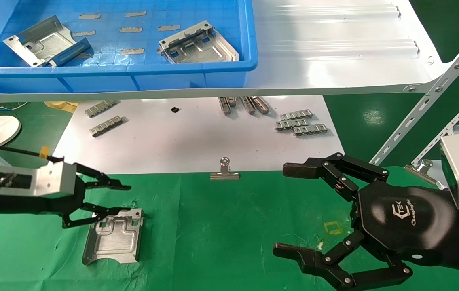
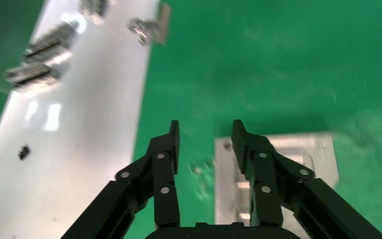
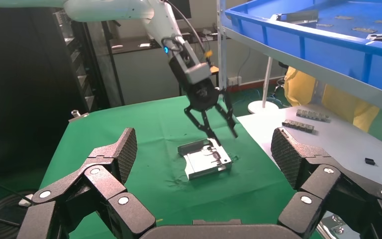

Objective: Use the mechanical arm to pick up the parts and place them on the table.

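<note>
The right end effector (image 1: 284, 212), a black hand with a hexagonal palm, hovers over the near right of the green tabletop (image 1: 233, 226), fingers spread wide and empty. Bare cloth lies between it and the one part on the tabletop (image 1: 113, 236), a silver stamped plate lying flat near the left. The left end effector (image 1: 122, 198) hangs just over that plate's far edge, its two fingers parted and released; the left wrist view shows one fingertip (image 2: 239, 138) above the plate's rim and the other over green cloth beside it. A single binder clip (image 1: 224, 171) sits where cloth meets the white board (image 1: 197, 141). On the board lie several grey link strips (image 1: 300, 123) in scattered groups. Farthest, on the white shelf (image 1: 334, 48), a blue bin (image 1: 132, 68) holds two more parts (image 1: 199, 43), well apart. Only the right wrist view shows the left arm's white upper links (image 3: 129, 12).
</note>
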